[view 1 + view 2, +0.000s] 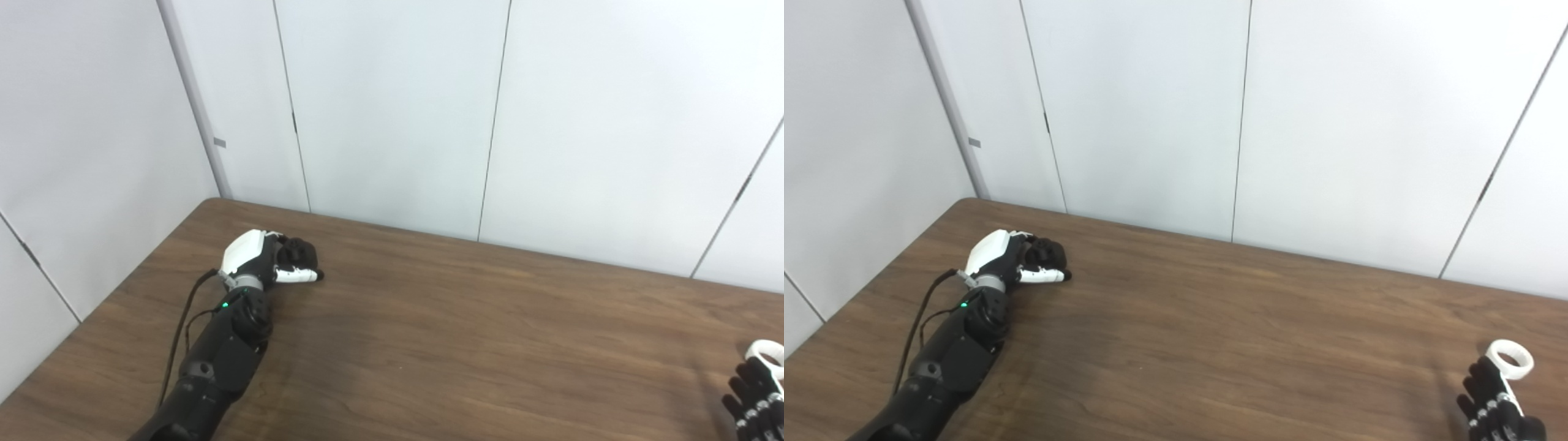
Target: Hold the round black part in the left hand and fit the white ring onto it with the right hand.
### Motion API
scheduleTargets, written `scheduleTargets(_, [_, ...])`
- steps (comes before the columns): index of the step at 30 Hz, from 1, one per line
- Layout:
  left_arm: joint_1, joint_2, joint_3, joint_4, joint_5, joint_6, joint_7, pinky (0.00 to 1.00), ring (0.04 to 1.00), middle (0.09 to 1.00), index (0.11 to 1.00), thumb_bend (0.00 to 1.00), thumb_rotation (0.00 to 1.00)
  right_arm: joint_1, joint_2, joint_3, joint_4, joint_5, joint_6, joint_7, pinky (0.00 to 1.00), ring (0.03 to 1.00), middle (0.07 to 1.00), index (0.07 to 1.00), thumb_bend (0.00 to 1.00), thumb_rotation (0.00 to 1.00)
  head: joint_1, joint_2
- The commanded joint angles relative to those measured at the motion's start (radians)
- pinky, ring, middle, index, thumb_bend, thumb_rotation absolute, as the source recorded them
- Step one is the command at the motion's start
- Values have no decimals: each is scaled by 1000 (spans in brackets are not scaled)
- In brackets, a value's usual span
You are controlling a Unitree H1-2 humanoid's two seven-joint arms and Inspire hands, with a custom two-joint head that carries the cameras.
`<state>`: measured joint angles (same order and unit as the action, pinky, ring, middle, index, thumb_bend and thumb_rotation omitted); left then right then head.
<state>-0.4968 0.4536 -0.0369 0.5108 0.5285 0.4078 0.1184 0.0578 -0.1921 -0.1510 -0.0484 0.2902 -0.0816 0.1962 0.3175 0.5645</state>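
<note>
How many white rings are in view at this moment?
1. The white ring is at the table's right edge, at the fingers of the right hand. None shows near the left hand, though its grasp could hide something.

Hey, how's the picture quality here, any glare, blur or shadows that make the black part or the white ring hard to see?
Left eye view: even, soft light, no glare; the white ring and right hand are cut by the frame edge. Right eye view: the ring shows whole and bright; the round black part merges with the dark fingers of the left hand, so its outline is unclear. Faint shadows lie on the table.
</note>
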Motion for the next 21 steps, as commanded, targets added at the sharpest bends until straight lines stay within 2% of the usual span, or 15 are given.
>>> scheduleTargets(1, [-37, 33, 5, -19, 10, -5, 36, 1000, 999, 951, 799, 871, 277, 43, 28, 15, 25, 10, 2, 5, 981, 983, 974, 953, 664, 1000, 1, 1])
scheduleTargets(6, [-36, 32, 12, -15, 4, -3, 51, 1000, 993, 936, 782, 848, 245, 40, 27, 14, 26, 15, 4, 6, 987, 986, 975, 956, 663, 1000, 4, 6])
scheduleTargets(21, [-23, 38, 6, -50, 4, 41, 36, 1000, 986, 923, 752, 807, 194, 41, 16, 11, 18, 18, 10, 11, 993, 992, 977, 957, 655, 1000, 12, 19])
